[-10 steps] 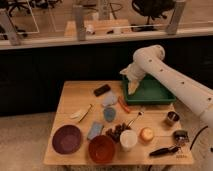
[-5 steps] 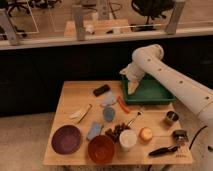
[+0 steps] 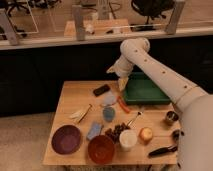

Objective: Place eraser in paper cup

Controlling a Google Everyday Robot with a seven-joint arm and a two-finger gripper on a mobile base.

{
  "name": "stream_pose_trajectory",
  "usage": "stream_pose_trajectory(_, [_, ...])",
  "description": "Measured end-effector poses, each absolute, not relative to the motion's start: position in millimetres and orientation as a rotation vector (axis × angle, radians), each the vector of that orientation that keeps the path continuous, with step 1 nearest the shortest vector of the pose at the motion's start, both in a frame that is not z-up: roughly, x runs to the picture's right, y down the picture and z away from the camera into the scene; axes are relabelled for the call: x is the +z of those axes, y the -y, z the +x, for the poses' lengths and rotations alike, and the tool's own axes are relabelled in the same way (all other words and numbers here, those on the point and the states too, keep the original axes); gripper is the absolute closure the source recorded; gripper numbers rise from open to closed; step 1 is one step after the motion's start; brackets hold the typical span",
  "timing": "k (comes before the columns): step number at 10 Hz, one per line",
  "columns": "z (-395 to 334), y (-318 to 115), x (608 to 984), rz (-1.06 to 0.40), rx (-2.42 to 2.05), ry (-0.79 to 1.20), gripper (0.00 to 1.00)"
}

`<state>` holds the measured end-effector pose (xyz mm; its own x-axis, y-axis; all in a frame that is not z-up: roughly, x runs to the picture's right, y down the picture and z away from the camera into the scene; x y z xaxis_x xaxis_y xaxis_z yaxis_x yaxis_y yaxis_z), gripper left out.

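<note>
On a wooden table (image 3: 70,100), one purple bowl (image 3: 66,139) sits front left; the single black eraser (image 3: 101,90) lies flat near the back edge, untouched. Likely light, stiff and matte, it should pinch well across its narrow width. One orange-brown bowl (image 3: 101,149) stands at the front. Just right of the eraser hovers the gripper (image 3: 121,82), jaws wide and empty. The one paper cup (image 3: 128,139) stands near the front edge; one green tray (image 3: 142,90) lies back right
</note>
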<state>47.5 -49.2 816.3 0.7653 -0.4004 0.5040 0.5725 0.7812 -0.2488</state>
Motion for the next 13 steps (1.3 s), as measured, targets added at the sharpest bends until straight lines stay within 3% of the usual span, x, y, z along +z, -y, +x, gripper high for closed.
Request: stream_pose_trajectory(13, [-34,20,912,-0.427,-0.699,0.492,0.20])
